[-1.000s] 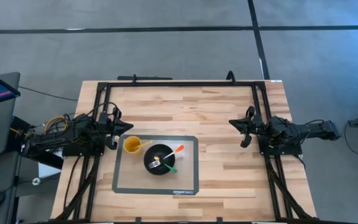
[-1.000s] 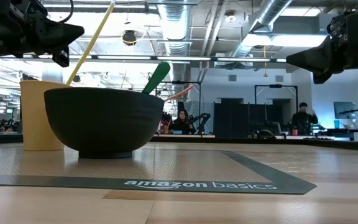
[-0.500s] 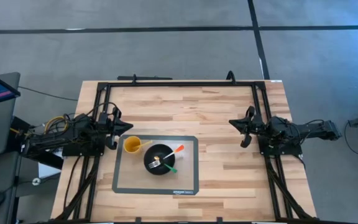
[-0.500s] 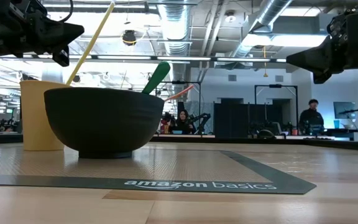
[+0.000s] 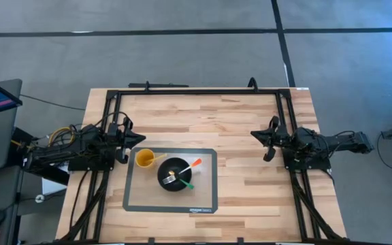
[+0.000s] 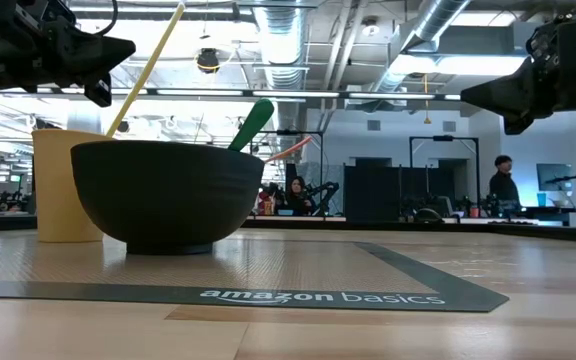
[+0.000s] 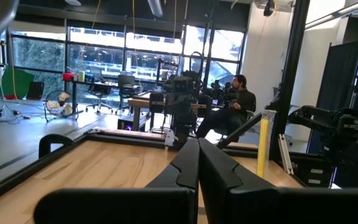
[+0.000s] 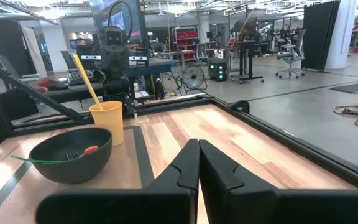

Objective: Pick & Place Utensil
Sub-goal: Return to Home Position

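Observation:
A black bowl (image 5: 174, 174) (image 6: 168, 190) (image 8: 70, 152) stands on a grey mat (image 5: 203, 197). In it lie a green-handled utensil (image 5: 186, 182) (image 6: 251, 125) and an orange-handled one (image 5: 194, 163) (image 8: 91, 149), one of them a fork (image 5: 169, 178), their handles leaning on the rim. To the bowl's left stands a yellow cup (image 5: 144, 158) (image 8: 107, 121), with a yellow utensil (image 6: 148, 65) leaning out of it. My left gripper (image 5: 140, 140) (image 7: 197, 152) hovers shut just beyond the cup, above the table. My right gripper (image 5: 254, 134) (image 8: 197, 149) hovers shut to the right of the mat.
A black metal frame (image 5: 196, 90) runs along the table's far edge and down both sides. Bare wood (image 5: 203, 119) lies between the mat and the far rail. People and desks show in the room behind the table (image 6: 293, 195).
Neither arm nor any thing on the table has moved. A person far behind the table has walked a little to the right in the low view.

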